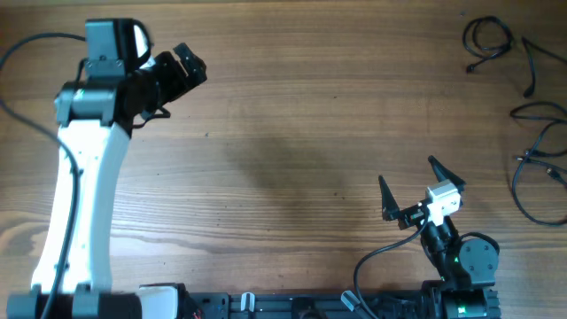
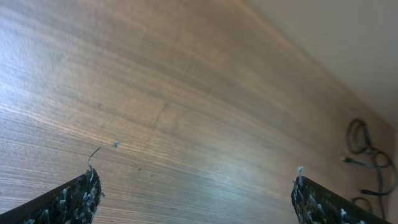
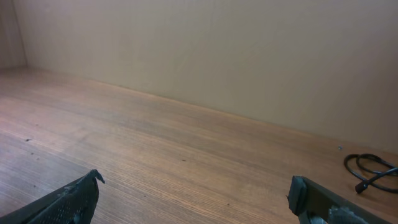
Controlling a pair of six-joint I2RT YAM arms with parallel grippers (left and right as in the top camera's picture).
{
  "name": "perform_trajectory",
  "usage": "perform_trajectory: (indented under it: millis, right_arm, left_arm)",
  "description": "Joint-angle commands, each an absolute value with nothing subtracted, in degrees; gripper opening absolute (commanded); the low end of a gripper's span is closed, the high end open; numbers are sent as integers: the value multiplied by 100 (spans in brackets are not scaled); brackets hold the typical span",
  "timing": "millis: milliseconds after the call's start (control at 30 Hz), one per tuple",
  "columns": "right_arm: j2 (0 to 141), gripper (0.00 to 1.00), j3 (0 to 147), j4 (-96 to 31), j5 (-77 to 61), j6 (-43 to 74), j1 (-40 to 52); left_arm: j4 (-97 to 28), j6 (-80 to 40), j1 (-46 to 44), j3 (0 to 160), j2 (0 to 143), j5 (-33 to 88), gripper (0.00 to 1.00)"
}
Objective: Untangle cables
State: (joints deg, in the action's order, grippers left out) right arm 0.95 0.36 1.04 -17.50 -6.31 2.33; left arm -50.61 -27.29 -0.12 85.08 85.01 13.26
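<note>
**Overhead:** The left gripper (image 1: 182,69) is hovering over the wooden table (image 1: 283,133) at 10 o'clock, at the end of its white arm (image 1: 81,195). From this height it cannot be told how far its fingers are parted. The right gripper (image 1: 415,188) is sitting at 4 o'clock, its two black fingers splayed wide and gripping nothing. The cables (image 1: 530,156) are lying along the right edge, well apart from both grippers. One coiled cable (image 1: 507,40) is resting at 2 o'clock. The others are trailing in open curves from 3 toward 4 o'clock, partly cut off by the frame.

**Left wrist:** The left gripper (image 2: 196,199) is showing its fingertips at 7 and 5 o'clock. They are spread across most of the frame, with only bare wooden table (image 2: 186,93) between them and nothing in their hold. The cables (image 2: 364,148) are lying far off at 3 to 4 o'clock, near the table's far edge, where a pale wall (image 2: 348,37) is rising.

**Right wrist:** The right gripper (image 3: 196,199) is standing just as wide, fingertips at 7 and 5 o'clock, holding nothing. The wooden table (image 3: 155,143) is stretching away to the wall (image 3: 217,50). Part of the cables (image 3: 376,177) is showing at 4 o'clock as a thin black loop with a small plug end, lying on the wood beyond the right-hand finger and not touching it.
</note>
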Motion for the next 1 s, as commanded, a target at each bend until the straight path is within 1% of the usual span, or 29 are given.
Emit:
perform_trajectory:
  millis: [0, 233, 400, 500, 667, 967]
  right_arm:
    - [27, 100, 30, 123, -1649, -602, 268]
    - [27, 100, 30, 123, -1649, -600, 268]
    - [27, 100, 30, 123, -1649, -600, 268]
    - [34, 100, 30, 123, -1649, -600, 268]
    - [43, 100, 30, 123, -1649, -602, 268]
    - [43, 100, 30, 123, -1649, -602, 268]
  left_arm:
    - [-5065, -2735, -32, 8538, 7981, 1293, 100]
    - [-5065, -2740, -32, 8477, 7393, 1063, 100]
    - [-4982, -2740, -14, 7972, 6928, 1052, 100]
    - [-4574, -2709, -10, 7550, 6606, 910, 100]
    - [-3649, -2222, -10, 6720, 6012, 891, 100]
    - [-1852, -1476, -10, 4757, 4556, 821, 100]
